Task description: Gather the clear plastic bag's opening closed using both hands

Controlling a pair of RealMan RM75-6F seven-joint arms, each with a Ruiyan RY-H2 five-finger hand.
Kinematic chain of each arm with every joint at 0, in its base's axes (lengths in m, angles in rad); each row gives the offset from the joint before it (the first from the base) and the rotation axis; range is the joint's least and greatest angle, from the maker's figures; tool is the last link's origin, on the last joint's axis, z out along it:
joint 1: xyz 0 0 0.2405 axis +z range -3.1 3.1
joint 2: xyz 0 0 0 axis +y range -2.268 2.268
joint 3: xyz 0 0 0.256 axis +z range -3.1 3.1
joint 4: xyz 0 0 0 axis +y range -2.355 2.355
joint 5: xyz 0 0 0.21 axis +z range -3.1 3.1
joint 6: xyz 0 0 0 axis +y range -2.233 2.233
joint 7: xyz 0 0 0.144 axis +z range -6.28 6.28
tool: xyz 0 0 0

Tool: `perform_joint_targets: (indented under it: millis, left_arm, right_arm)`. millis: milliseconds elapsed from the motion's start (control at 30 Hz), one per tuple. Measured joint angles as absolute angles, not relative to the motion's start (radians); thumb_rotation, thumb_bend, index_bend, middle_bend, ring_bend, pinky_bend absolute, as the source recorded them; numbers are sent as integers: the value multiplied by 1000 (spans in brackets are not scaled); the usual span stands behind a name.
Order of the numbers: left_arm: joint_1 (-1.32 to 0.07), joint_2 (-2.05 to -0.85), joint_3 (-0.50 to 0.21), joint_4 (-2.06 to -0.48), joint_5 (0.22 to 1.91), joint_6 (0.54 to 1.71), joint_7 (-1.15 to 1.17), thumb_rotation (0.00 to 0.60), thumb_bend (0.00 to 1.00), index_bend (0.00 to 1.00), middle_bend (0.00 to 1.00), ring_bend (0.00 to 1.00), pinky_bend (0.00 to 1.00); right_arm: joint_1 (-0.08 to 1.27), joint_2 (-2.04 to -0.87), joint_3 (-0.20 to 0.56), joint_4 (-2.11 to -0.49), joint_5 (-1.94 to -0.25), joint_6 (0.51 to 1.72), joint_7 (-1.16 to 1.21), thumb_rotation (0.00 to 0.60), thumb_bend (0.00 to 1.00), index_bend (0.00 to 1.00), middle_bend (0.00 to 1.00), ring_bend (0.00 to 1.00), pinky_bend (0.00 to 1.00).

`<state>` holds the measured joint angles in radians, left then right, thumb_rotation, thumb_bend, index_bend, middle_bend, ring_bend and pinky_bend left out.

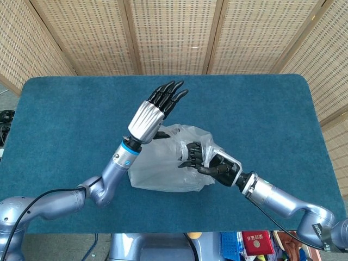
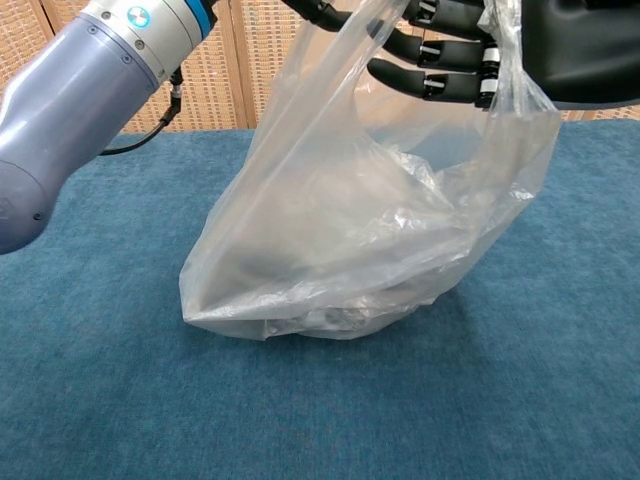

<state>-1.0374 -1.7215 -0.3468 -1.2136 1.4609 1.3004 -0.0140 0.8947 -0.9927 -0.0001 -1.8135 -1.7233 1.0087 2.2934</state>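
Woven cane screens [image 1: 174, 35] stand behind a table [image 1: 65, 109] covered in blue carpet. Near the table's middle sits the clear plastic bag [image 1: 163, 166], its base on the carpet — something pale lies inside, too blurred to name. The right hand [image 1: 209, 163] grips the bag's rim; the left hand [image 1: 155, 111] hovers above, fingers straight and together, holding nothing.
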Motion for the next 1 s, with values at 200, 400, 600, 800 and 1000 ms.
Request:
perform_joint_targets:
  millis: [200, 400, 600, 800, 1000]
  left_arm:
    - [-1012, -1636, -336, -1296, 1437, 1241, -96, 600, 131, 0, 0, 0, 132]
    - [-987, -1583, -331, -1346, 1404, 1182, -210, 600, 122, 0, 0, 0, 115]
    - [-956, -1541, -331, -1371, 1381, 1152, -326, 600, 119, 0, 0, 0, 103]
    - [-928, -1517, -337, -1384, 1377, 1169, -383, 600, 118, 0, 0, 0, 99]
    - [-876, -1447, -352, -1411, 1364, 1201, -440, 600, 119, 0, 0, 0, 95]
  right_arm:
    - [891, -992, -23, -1789, -1737, 1029, 2322, 600, 85, 343, 430, 295, 249]
    - [890, -998, -44, -1769, -1741, 1036, 2332, 600, 85, 341, 430, 295, 249]
    - [888, -1002, -54, -1755, -1733, 1042, 2329, 600, 83, 341, 430, 295, 249]
    - [886, -1001, -56, -1751, -1719, 1043, 2314, 600, 87, 338, 430, 294, 250]
    - [881, -1005, -50, -1746, -1691, 1038, 2275, 600, 86, 329, 430, 286, 249]
